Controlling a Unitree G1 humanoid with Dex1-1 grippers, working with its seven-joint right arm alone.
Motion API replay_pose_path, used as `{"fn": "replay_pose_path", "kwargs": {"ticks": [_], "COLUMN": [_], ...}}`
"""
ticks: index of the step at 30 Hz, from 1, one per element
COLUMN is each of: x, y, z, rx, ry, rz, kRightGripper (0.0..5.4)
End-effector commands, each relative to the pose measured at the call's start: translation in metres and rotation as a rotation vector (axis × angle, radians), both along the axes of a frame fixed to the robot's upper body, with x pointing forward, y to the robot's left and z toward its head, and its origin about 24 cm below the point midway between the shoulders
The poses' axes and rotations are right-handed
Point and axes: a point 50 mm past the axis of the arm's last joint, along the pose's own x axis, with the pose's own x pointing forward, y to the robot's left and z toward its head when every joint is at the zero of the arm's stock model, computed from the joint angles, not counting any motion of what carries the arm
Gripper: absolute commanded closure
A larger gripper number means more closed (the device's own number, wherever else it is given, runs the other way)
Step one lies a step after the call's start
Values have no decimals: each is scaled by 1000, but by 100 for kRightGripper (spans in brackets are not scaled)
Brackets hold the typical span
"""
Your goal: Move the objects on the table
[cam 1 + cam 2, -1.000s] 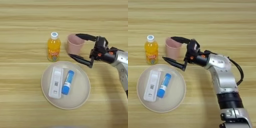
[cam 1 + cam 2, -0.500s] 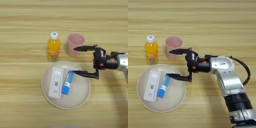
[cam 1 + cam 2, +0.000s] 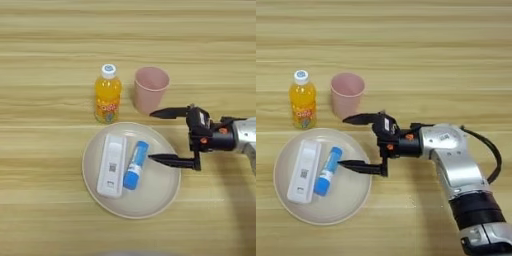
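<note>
Tube (image 3: 135,165) and device (image 3: 111,165) on plate (image 3: 155,200); bottle (image 3: 107,100), cup (image 3: 150,89) behind.

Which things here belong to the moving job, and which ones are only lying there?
Part of the job:
- orange juice bottle, standing on the table
- pink cup, upright beside the bottle
- blue tube, lying on the plate
- right gripper, open, fingers pointing at the tube

Only lying there:
- beige plate
- white device, on the plate

The right arm (image 3: 453,162) has a rounded silver forearm shell, a black band lower down, and a black cable looping along its outer side. Its gripper (image 3: 348,141) is two long, slim black fingers on a black block with small orange marks.
</note>
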Motion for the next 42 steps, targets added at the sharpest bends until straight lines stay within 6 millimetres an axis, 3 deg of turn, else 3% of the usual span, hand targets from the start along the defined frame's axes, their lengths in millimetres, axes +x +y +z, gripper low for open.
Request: {"fn": "replay_pose_path", "kwargs": {"ticks": [1,14,24,42], "x": [6,1,14,29], "y": [-8,8,24,33], "z": [10,11,5,-6], "rx": [-29,-100,-132,-322], "ry": [-80,-115,-108,-45], "rz": [-45,97,147,322], "kRightGripper": [2,2,2,2]}}
